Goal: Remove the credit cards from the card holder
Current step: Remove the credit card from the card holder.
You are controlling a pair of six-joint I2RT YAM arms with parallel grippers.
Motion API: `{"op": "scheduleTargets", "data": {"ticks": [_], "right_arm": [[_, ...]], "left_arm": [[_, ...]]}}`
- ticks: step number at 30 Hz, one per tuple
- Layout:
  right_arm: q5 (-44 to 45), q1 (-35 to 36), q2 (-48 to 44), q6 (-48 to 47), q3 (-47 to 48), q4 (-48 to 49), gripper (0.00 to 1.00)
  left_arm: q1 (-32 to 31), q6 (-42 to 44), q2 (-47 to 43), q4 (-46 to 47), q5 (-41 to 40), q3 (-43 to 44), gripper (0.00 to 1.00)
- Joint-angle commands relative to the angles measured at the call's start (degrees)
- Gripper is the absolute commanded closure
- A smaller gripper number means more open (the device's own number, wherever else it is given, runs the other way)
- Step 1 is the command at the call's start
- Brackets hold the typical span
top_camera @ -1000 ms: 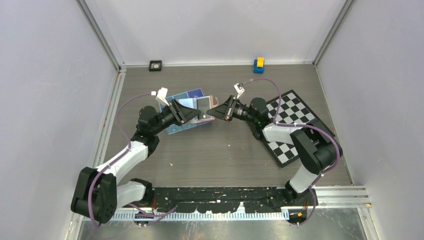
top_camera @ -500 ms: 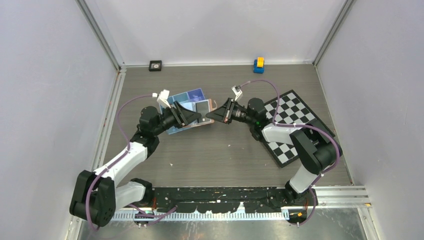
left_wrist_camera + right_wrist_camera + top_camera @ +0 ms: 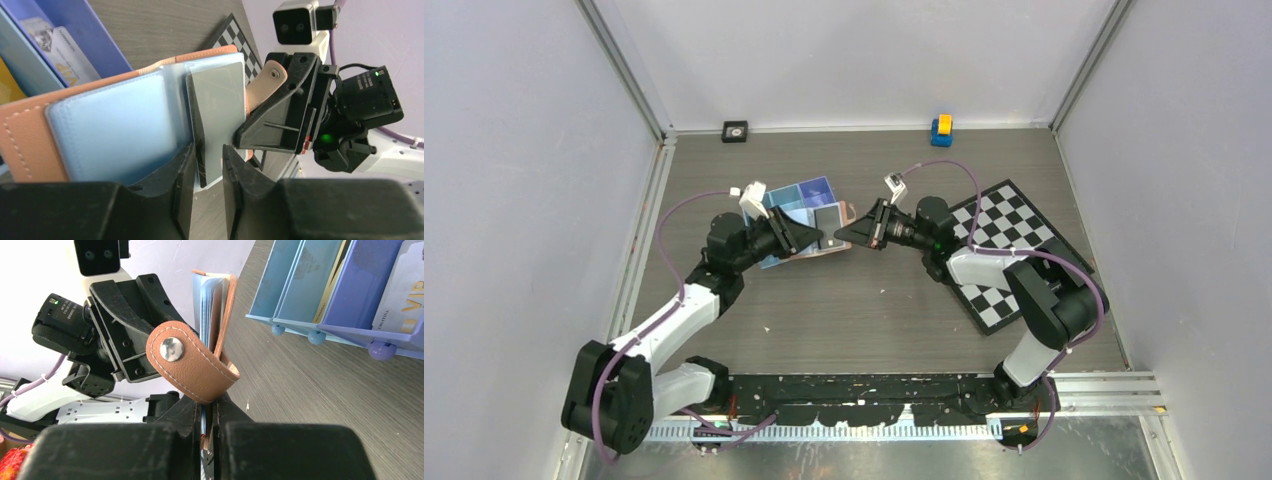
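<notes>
As my right pincer is pressed together on the holder at the edge by its snap strap, it holds the holder open off the bench, just beside the blue tray. My left pincer straddles the grey card that pokes out of a clear sleeve. Its jaws stand narrow on either side of that card, but I cannot tell whether they bite yet.

I judge the step in hand is drawing this card out; other cards already lie in the tray. Next I need a firm pinch on the card's free end. Then comes a straight pull along the sleeve, away from the right pincer, which must clamp hard so the holder does not come along.

On a pale card in the tray I read "VIP"; the smaller print is too fine to read. The strap bears a plain stud with no mark.
</notes>
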Motion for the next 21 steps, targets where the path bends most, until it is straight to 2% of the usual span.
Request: {"op": "scheduleTargets", "data": {"ticks": [1, 4, 12, 17, 21], "right_arm": [[-1.7, 1.3, -2.8, -0.7, 3.4, 1.7, 0.98], [-1.9, 0.9, -1.4, -0.1, 4.5, -0.1, 0.97], [-3.9, -0.9, 3.0, 7.3, 4.2, 8.3, 0.97], [-4.5, -1.5, 3.8, 9.3, 4.2, 10.6, 0.94], [-4.8, -1.5, 3.9, 9.9, 4.1, 11.7, 0.94]], "left_arm": [[-0.8, -6.1, 2.3, 17.3, 8.7, -1.5, 0.76], [-0.7, -8.3, 3.6, 21.7, 11.4, -1.6, 0.84], [-0.6, -10.5, 3.0, 28.5, 12.4, -3.3, 0.86], [-0.5, -13.2, 3.8, 35.0, 13.7, -4.3, 0.92], [-0.5, -14.4, 5.6, 36.3, 14.9, -3.8, 0.96]]}}
